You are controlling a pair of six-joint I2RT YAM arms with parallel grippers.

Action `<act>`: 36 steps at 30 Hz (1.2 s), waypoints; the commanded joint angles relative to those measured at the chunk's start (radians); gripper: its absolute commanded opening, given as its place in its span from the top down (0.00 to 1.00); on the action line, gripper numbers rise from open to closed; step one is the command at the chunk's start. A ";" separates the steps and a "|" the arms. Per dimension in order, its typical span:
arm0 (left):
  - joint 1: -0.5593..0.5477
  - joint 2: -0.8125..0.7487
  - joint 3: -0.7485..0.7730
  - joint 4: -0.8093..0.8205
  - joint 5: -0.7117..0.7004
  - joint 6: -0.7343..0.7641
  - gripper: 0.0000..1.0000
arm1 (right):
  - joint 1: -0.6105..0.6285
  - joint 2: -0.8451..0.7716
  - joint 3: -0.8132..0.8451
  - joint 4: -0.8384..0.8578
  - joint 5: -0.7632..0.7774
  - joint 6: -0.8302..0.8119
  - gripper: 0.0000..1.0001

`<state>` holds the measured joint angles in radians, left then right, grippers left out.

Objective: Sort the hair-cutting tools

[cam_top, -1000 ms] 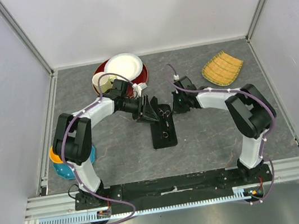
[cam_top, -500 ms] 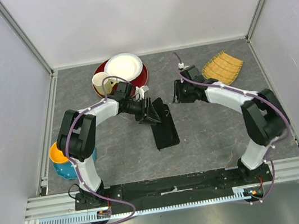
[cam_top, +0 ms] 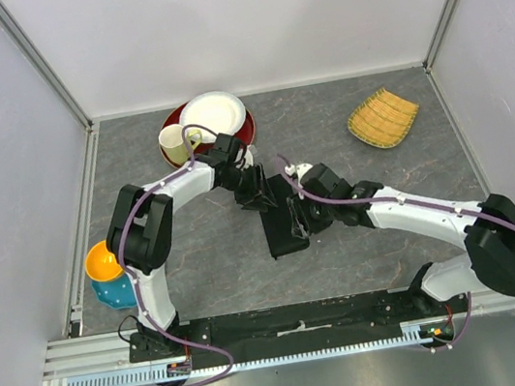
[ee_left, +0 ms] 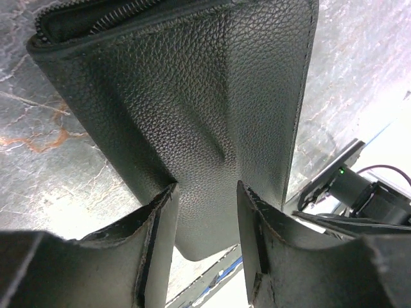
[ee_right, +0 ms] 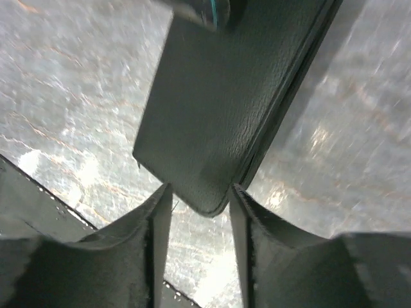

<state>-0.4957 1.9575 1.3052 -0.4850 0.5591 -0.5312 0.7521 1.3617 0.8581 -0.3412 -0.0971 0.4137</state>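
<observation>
- Grey stone-veined desk (cam_top: 201, 270) inside plain white walls. A white plate (cam_top: 214, 114) rests on a red plate (cam_top: 167, 127) at the far edge, left of centre, with a cup (cam_top: 174, 145) just beside them. A yellow woven tray (cam_top: 383, 117) lies toward the far-right corner, and an orange bowl (cam_top: 102, 264) sits by the left edge.
- The black case (cam_top: 282, 238) lies near the desk's middle, its length running from the far edge toward the near edge.
- My left gripper (ee_left: 205, 189) is at the case's far end. Its fingers stand narrowly apart with a flap of grained leather between them, and the leather creases toward the gap, but the fingers hold nothing yet.
- My right gripper (ee_right: 198, 192) hangs over the case's right side. Its fingers are parted and hold nothing. The blurred wrist view shows a rounded corner of the case below the gap.
- I cannot see the scissors or the combs in any view, because my arms and the flap cover the inside of the case. I judge they lie in there.
- The scissors should be light, stiff and slick, and should lie flat. I would grip them across the ring handles or at the pivot, since the blades could slide out.
- The combs should be light and a little springy. I would take one by its spine and the other by its handle, never by the teeth.
- The case is soft and floppy, so its flap needs holding open while I reach in.
</observation>
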 commanded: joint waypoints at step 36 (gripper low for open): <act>-0.049 0.012 -0.187 0.039 -0.288 -0.171 0.45 | 0.289 0.083 0.029 -0.003 0.208 0.315 0.48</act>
<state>-0.5232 1.9167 1.1843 -0.4362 0.3744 -0.6815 1.0111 1.4586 0.8989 -0.3641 0.1551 0.6277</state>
